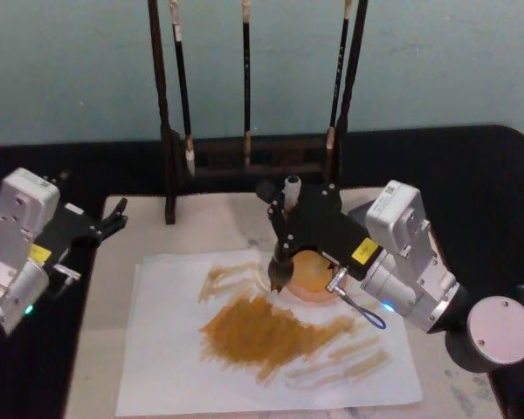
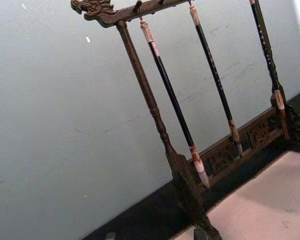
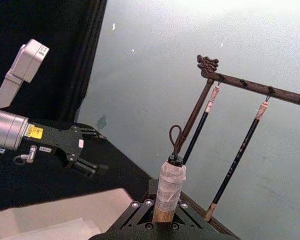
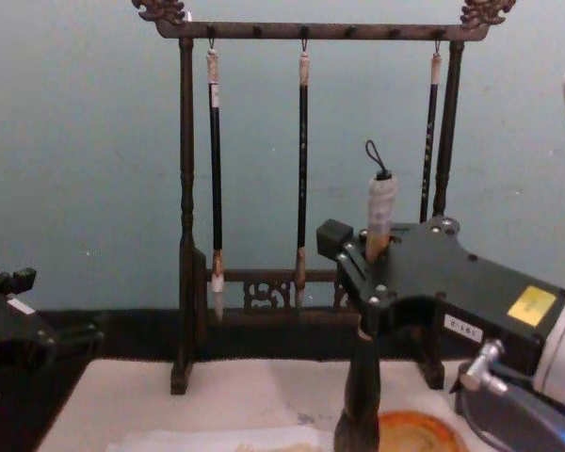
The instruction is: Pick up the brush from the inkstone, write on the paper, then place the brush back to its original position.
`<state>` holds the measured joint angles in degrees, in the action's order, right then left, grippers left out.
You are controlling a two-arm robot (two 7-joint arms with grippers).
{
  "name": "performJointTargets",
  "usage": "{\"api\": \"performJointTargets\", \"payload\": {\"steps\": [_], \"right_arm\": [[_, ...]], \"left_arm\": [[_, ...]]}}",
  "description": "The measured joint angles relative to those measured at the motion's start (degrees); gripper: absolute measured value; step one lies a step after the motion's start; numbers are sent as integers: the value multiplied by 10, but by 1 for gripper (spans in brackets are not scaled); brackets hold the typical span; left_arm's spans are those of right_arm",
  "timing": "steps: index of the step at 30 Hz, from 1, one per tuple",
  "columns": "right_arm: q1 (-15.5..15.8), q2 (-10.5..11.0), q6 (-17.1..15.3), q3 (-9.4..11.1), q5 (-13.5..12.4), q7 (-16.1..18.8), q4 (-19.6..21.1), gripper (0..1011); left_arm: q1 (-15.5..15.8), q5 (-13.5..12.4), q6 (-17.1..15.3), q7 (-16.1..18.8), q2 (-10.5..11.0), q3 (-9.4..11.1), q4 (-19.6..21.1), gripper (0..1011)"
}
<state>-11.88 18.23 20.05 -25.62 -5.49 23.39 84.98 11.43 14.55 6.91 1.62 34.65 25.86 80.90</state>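
Right gripper (image 1: 286,237): I have it over the middle of the table, its fingers clamped on the handle of the brush (image 1: 279,272). I hold the brush upright, with the whitish end and cord loop above the gripper body and the dark tuft pointing down below it.

Brush tip: it is at the upper edge of the paper (image 1: 170,353), where it appears to touch the sheet. It is just beside a round orange dish (image 1: 313,278) and at the top of a broad patch of brown strokes (image 1: 262,330).

Paper: it lies flat on a pale mat (image 1: 218,225). The fainter strokes run toward its right side.

Left gripper (image 1: 116,218): I have it parked at the left edge of the mat over the black cloth. Its fingers are apart and hold nothing.

Background: a dark wooden rack (image 1: 168,166) stands at the far edge of the mat, with three thin black brushes hanging from its bar.
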Motion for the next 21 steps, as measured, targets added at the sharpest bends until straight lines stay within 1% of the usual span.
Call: {"api": "performJointTargets", "payload": {"steps": [10, 21], "right_arm": [[12, 1, -3, 9, 4, 6, 14, 2], [29, 11, -10, 14, 6, 11, 34, 2]], "left_arm": [[0, 0, 0, 0, 0, 0, 0, 1010], [0, 0, 0, 0, 0, 0, 0, 1010]]}}
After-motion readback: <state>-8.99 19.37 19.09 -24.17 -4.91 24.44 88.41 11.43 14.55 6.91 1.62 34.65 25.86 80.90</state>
